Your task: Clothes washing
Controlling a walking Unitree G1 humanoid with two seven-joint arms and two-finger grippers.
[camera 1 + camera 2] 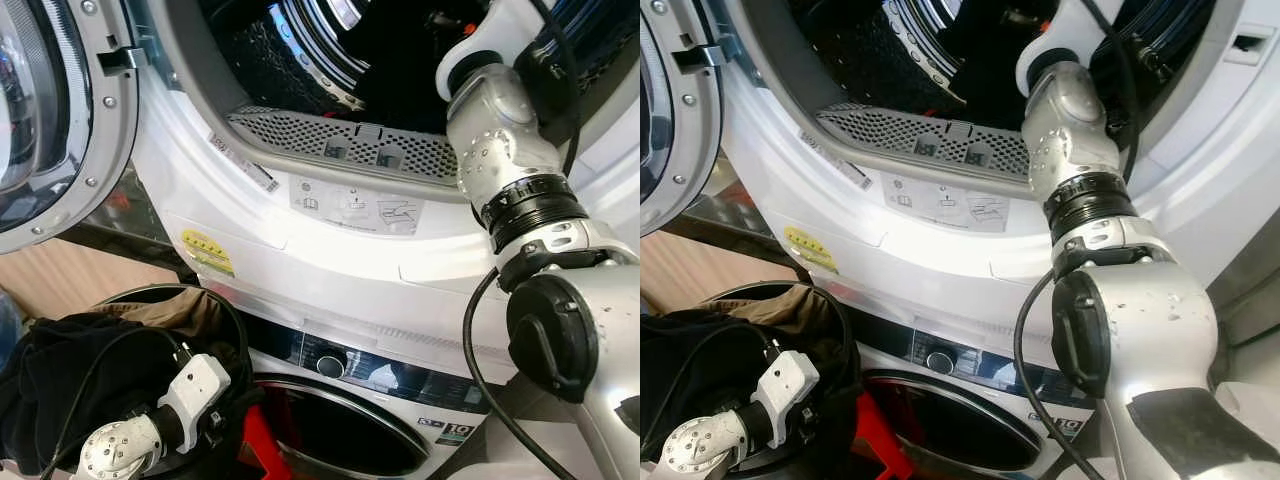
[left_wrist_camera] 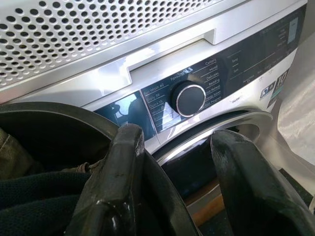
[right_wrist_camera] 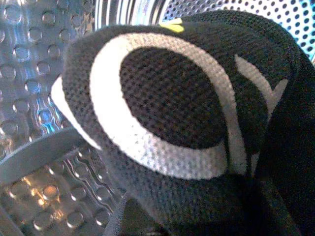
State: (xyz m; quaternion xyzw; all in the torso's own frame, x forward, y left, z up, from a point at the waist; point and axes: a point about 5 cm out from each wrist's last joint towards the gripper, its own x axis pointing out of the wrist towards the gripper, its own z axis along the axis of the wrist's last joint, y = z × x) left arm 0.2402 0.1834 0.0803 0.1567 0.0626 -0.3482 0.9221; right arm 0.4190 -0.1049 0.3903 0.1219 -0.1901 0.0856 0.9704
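We face two stacked white machines. The upper one, a dryer (image 1: 330, 250), stands with its round door (image 1: 55, 110) swung open to the left; the perforated lint filter (image 1: 345, 145) lies along the near lip of its opening. Below it sits the washing machine (image 1: 400, 400), recognisable by its dark control panel and program dial (image 2: 190, 99).

Our right arm (image 1: 505, 150) reaches up and away from us into the dryer drum (image 3: 39, 73), whose dimpled metal wall appears in the right wrist view. Directly before that wrist camera hangs a black mesh garment (image 3: 182, 113) bearing broad white printed shapes and a small yellow mark. It lies inside the drum, close against the lens. The right gripper's fingers are hidden behind this cloth, so we cannot tell whether they are spread or pressed together.

At the near left stands a round dark laundry basket (image 1: 225, 310), just beside the washing machine front. It holds black clothing (image 1: 70, 380) and a brownish piece (image 1: 175, 310) at its far side. The left gripper (image 2: 179, 196) hovers at the basket rim, pointing toward the washer's dial. Its two black fingers (image 2: 123, 172) are spread apart with nothing between them; one finger lies over the rim, the other outside it.
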